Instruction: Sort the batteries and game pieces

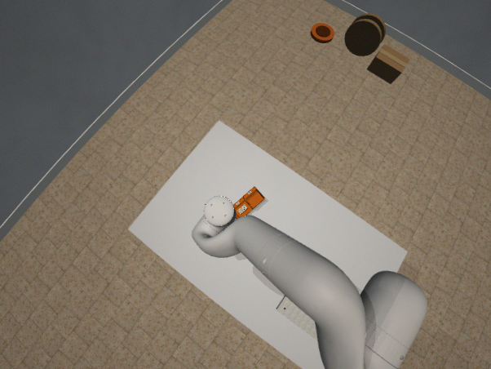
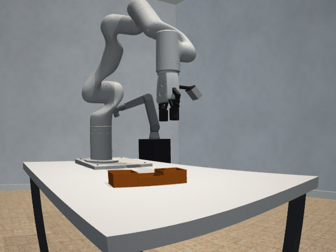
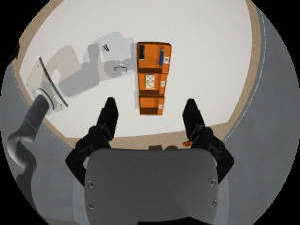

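My gripper (image 2: 168, 118) (image 3: 151, 105) is open and empty, high above the table. Three joined orange bins stand in a row; their labels are too small to read. In the wrist view the far bin (image 3: 151, 59) holds a black thing (image 3: 142, 52) and a blue battery-like thing (image 3: 161, 57). The middle bin (image 3: 157, 91) (image 2: 150, 180) holds a white dotted game piece (image 3: 150, 81) (image 1: 242, 209). The near bin (image 3: 150, 105) (image 1: 255, 198) looks empty. A small dark thing (image 3: 105, 47) and a thin dark-outlined thing (image 3: 120, 68) lie beside the bins. The arm hides part of the row in the top view.
My arm's base plate (image 1: 297, 317) (image 2: 100, 165) stands at one end of the white table (image 1: 222, 151) (image 2: 195, 206). A second grey arm (image 2: 152, 114) stands on a black pedestal (image 2: 154, 150) beyond it. An orange ring-shaped thing (image 1: 322, 25) and brown containers are on the floor.
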